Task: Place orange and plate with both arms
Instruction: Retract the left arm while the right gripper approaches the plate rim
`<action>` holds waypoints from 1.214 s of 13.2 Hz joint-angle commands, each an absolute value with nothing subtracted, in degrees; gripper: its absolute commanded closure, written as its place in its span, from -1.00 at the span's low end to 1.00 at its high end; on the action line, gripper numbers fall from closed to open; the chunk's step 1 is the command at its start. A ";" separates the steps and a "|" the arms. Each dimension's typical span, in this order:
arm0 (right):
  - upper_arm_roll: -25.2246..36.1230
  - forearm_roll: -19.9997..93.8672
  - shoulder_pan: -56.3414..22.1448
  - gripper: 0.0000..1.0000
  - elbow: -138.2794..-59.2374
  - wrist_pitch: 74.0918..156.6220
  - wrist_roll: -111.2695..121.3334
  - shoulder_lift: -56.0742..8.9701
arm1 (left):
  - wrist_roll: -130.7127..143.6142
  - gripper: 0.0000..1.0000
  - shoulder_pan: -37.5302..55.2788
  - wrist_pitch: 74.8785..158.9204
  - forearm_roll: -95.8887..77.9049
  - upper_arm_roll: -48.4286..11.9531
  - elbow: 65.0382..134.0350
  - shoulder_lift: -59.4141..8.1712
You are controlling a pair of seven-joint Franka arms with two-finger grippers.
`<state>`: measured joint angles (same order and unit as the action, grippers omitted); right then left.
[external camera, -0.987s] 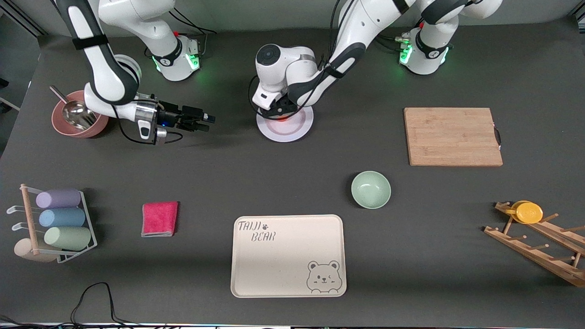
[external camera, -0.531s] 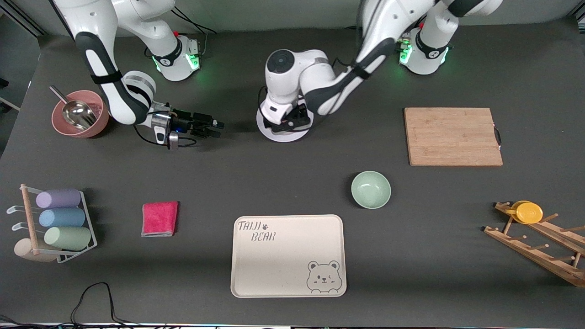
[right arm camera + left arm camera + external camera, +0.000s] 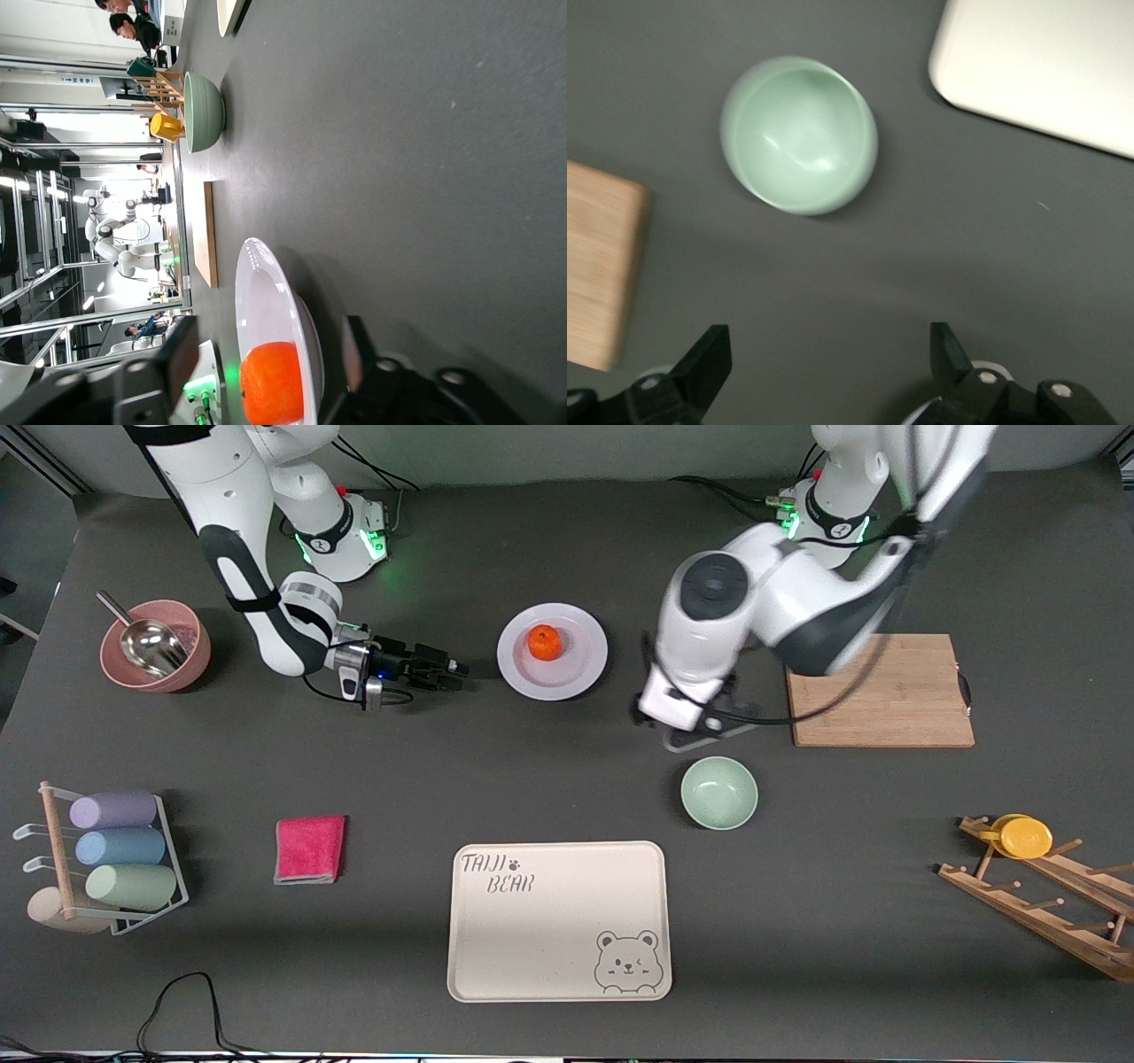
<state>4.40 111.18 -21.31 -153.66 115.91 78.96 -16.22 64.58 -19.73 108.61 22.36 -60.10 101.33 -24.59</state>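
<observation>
The orange (image 3: 544,642) lies in the middle of the lavender-white plate (image 3: 585,670). My right gripper (image 3: 458,676) is open and low over the table, just beside the plate toward the right arm's end, pointing at it. In the right wrist view the plate (image 3: 266,297) and orange (image 3: 273,382) show between its open fingers (image 3: 267,341). My left gripper (image 3: 700,735) is open and empty, over bare table between the plate and the mint-green bowl (image 3: 718,793). The left wrist view shows its spread fingers (image 3: 828,354) with nothing between them.
The bowl (image 3: 799,135) and the cream bear tray (image 3: 558,921) lie nearer the front camera. A wooden cutting board (image 3: 877,689) lies toward the left arm's end. A pink bowl with a metal scoop (image 3: 155,646), a red cloth (image 3: 309,849) and a cup rack (image 3: 106,859) are toward the right arm's end.
My left gripper has let go of the orange on the plate and swung away toward the green bowl. My right gripper has moved closer to the plate.
</observation>
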 commanded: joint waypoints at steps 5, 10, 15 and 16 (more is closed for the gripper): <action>0.88 118.56 -21.71 0.13 -153.28 112.43 90.95 -21.61 | 44.06 -1.00 -44.80 103.02 20.66 -65.39 100.03 -17.15; 0.44 118.65 -21.71 0.13 -153.81 110.39 94.38 -23.29 | 27.45 -1.00 -49.14 92.30 20.30 -59.98 91.42 -16.26; -0.96 119.96 -21.71 0.13 -154.51 109.34 96.42 -24.61 | 5.06 -1.00 -26.60 89.91 7.50 -21.54 85.07 -9.51; -3.06 121.97 -21.71 0.13 -154.51 109.42 96.50 -25.04 | 2.31 -1.00 -20.54 89.91 5.73 -13.35 85.25 -8.01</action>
